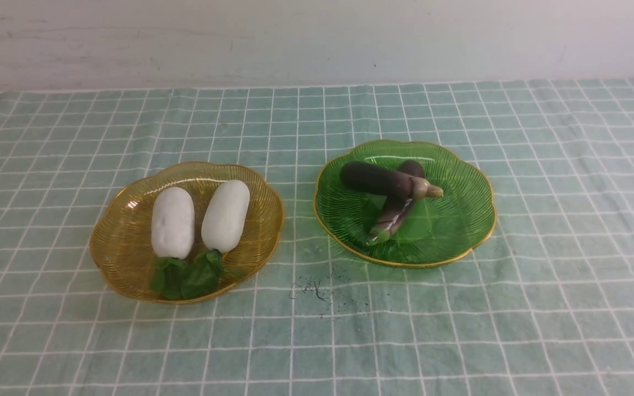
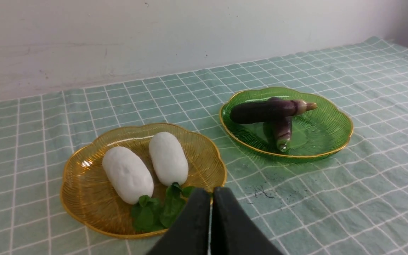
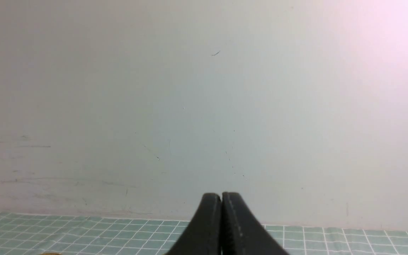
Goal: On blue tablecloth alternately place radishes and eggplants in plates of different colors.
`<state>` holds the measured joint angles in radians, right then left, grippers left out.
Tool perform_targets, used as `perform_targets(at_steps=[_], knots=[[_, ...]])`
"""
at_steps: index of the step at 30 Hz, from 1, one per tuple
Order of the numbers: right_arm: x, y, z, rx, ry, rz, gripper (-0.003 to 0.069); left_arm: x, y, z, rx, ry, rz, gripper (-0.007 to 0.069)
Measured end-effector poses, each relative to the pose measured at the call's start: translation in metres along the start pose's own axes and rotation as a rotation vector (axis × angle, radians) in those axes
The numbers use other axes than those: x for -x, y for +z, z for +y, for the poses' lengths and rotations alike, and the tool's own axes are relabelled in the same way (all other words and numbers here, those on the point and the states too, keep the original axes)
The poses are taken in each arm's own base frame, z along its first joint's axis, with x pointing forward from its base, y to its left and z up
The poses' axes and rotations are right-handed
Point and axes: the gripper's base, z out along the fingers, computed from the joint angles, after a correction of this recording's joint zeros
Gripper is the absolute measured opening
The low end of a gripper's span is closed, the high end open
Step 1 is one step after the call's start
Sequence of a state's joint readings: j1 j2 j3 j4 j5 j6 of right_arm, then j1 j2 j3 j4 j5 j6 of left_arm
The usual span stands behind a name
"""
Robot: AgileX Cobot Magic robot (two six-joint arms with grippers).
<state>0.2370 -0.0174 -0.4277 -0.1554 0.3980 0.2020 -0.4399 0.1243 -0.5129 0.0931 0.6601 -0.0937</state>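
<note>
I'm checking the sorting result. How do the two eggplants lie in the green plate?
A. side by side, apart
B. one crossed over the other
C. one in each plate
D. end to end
B: in the green plate, one of the eggplants lies across the other eggplant.
</note>
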Motion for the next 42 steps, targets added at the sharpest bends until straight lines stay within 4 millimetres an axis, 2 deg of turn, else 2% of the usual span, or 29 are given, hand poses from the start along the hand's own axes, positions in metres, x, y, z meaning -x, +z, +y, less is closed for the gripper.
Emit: perform_targets(at_steps=[4,8,14,23,42], knots=[[0.000,0.000,0.000,0.000,0.000,0.000,-0.0013,-0.021,0.007,0.001,0.048,0.009,-0.029,-0.0008],[0.000,0.000,0.000,0.000,0.000,0.002,-0.0013,-0.070,0.026,0.005,0.168,0.030,-0.029,-0.0008],[0.000,0.000,0.000,-0.001,0.000,0.003,-0.0013,-0.126,0.047,0.013,0.292,0.017,0.075,-0.0008],[0.000,0.000,0.000,-0.001,0.000,0.004,-0.0013,-0.137,0.049,0.014,0.299,-0.011,0.127,-0.0008],[0.000,0.000,0.000,-0.001,0.000,0.004,-0.0014,-0.137,0.049,0.013,0.298,-0.012,0.130,-0.0008]])
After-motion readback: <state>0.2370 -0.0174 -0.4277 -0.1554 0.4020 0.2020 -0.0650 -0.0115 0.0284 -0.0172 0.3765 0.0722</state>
